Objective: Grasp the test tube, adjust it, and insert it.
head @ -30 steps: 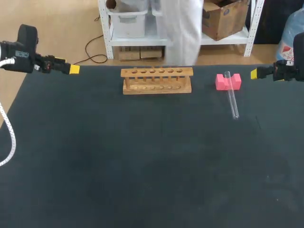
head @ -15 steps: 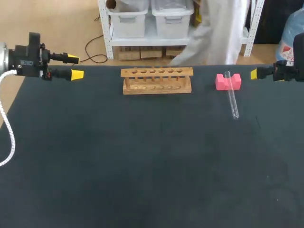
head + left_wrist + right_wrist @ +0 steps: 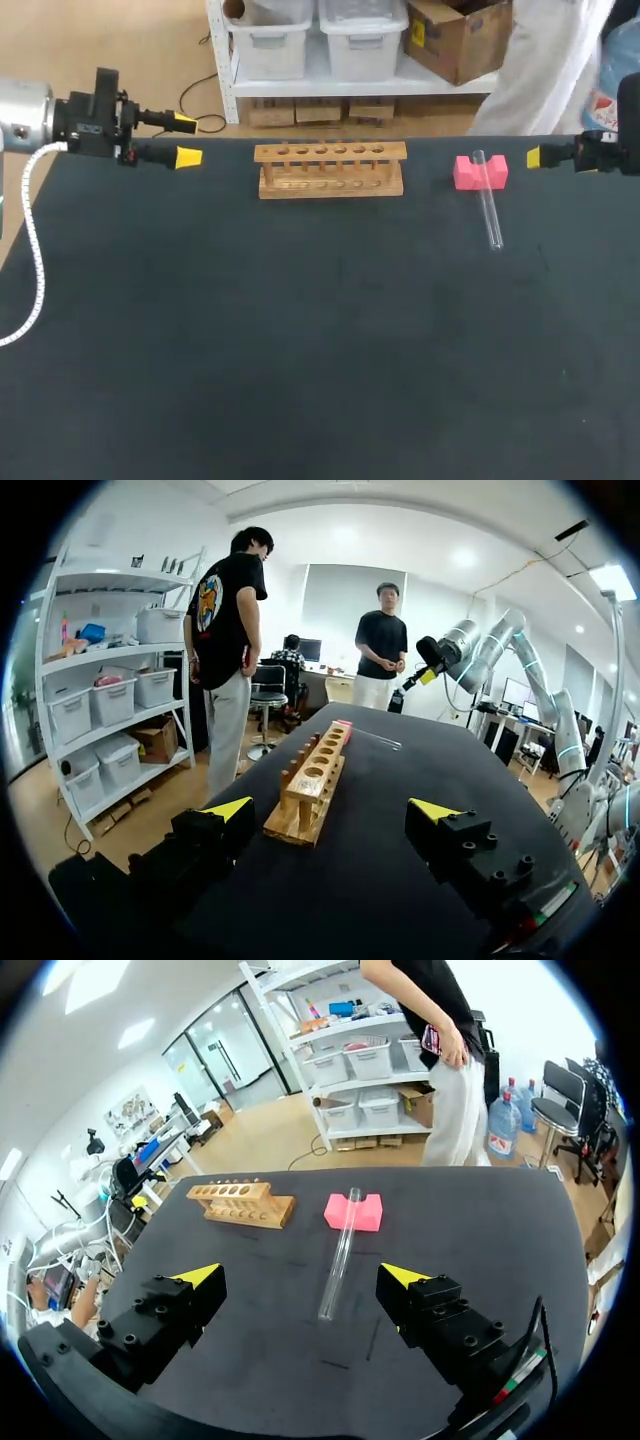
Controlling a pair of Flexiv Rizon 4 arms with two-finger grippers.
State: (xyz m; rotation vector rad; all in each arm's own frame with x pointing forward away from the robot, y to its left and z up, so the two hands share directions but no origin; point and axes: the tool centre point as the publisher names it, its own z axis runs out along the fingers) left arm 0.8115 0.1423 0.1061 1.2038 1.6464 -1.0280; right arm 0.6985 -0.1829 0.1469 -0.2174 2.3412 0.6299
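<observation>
A clear test tube (image 3: 488,205) lies on the black table (image 3: 320,340), its far end resting in the notch of a pink block (image 3: 480,172). The wooden rack (image 3: 330,168) with a row of holes stands at the back middle. My left gripper (image 3: 186,141) hovers open just left of the rack, and in its wrist view the rack (image 3: 312,780) is straight ahead between the open fingers (image 3: 228,808). My right gripper (image 3: 535,156) stays at the right edge beside the pink block. It (image 3: 300,1275) is open, with the tube (image 3: 340,1255) and block (image 3: 354,1212) ahead of it.
The dark tabletop (image 3: 250,1290) spreads wide in front of the rack and tube. A white cable (image 3: 35,260) hangs from my left arm over the table's left side.
My left arm has moved right toward the rack, and its wrist has turned so both yellow tips show. The right arm, tube, block and rack have not moved.
</observation>
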